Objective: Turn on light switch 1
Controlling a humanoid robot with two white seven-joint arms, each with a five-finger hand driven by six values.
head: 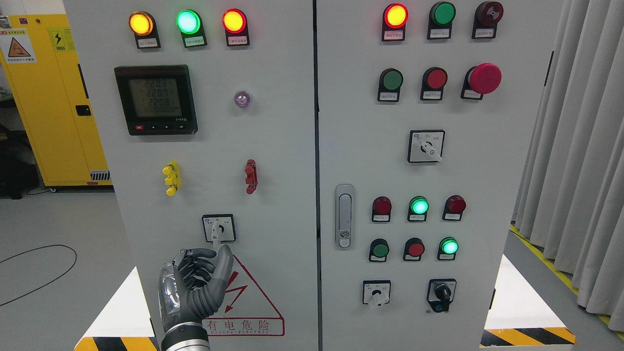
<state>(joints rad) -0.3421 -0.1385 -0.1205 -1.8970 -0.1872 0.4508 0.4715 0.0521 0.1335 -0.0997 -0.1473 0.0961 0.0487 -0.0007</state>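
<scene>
Left hand point(195, 280), fingers curled and grasping nothing, is held just below the rotary switch point(218, 228); the knob could be missed by the thumb.

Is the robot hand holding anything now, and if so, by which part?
Nothing is held. The left hand is just below the rotary switch, fingers curled, thumb tip at the handle's lower end, with no grasp around it.

Single head view, square-on and close to the grey control cabinet point(312, 146). Slightly downward tilt. Cabinet fills frame; floor shows at either side.
</scene>
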